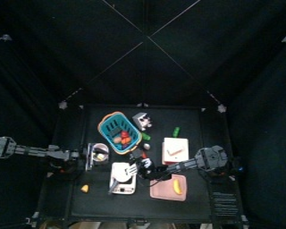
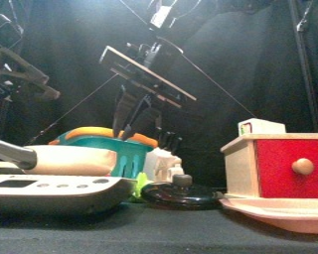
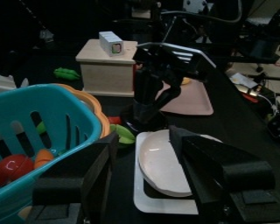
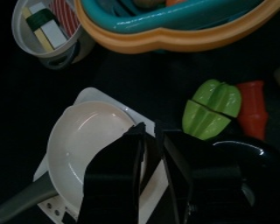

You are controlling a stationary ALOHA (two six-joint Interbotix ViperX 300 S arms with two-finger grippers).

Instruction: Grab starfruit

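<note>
Right tool (image 4: pixel 152 156) closed, empty, above the white pan (image 4: pixel 90 144).
I see the starfruit (image 4: pixel 213 107) not yet grasped.

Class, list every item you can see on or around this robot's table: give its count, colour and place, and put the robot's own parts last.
Basket: one, teal, orange-rimmed, table's middle, toy food inside.
Pan: one, white, on a white scale at the front.
Scale: one, white top, dark base, front left.
Starfruit: one, green, beside the basket.
Red piece: one, against the starfruit.
Bowl: one, grey, sushi-like pieces inside.
Drawer box: one, wooden, red front, right side.
Plate: one, pink, in front of the box.
Black lid: one, front middle.
Left gripper: open, by the bowl.
Right gripper: shut, by the pan.
</note>
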